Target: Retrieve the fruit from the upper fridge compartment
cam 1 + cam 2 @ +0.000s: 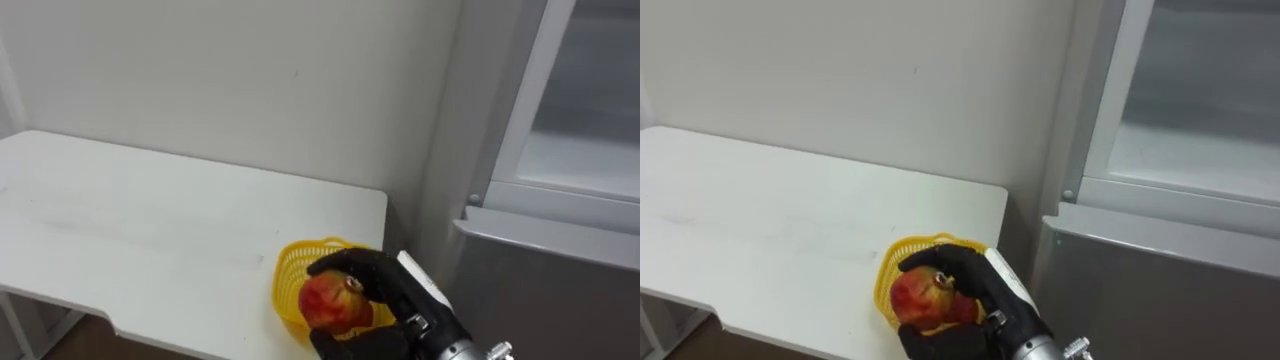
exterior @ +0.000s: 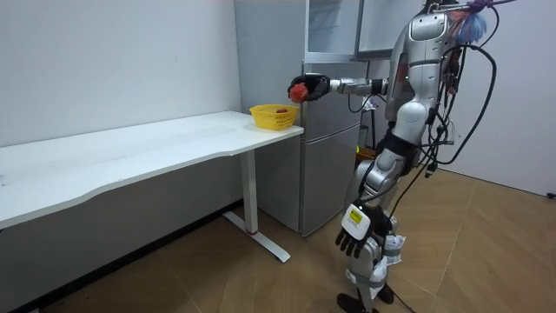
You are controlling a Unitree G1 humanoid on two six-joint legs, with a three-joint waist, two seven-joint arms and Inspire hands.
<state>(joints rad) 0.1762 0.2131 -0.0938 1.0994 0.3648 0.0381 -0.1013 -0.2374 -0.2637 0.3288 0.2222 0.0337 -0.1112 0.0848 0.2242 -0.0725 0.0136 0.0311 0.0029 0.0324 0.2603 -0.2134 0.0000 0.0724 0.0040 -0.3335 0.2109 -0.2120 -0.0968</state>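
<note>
My right hand (image 1: 385,285) is shut on a red and yellow apple (image 1: 328,300) and holds it just above a yellow basket (image 1: 290,265). The basket stands at the near right corner of a white table (image 1: 150,230). In the room view the right hand (image 2: 314,86) is stretched out with the apple (image 2: 298,89) over the basket (image 2: 274,116). My left hand (image 2: 358,230) hangs open beside my leg. The fridge (image 1: 560,200) stands right of the table, and its upper compartment (image 1: 590,100) is seen behind a white frame.
I stand in front of the grey fridge (image 2: 334,165), turned toward the table's end. A white wall (image 1: 250,80) runs behind the table. A narrow gap separates the table edge from the fridge side. Wooden floor (image 2: 261,278) lies around me.
</note>
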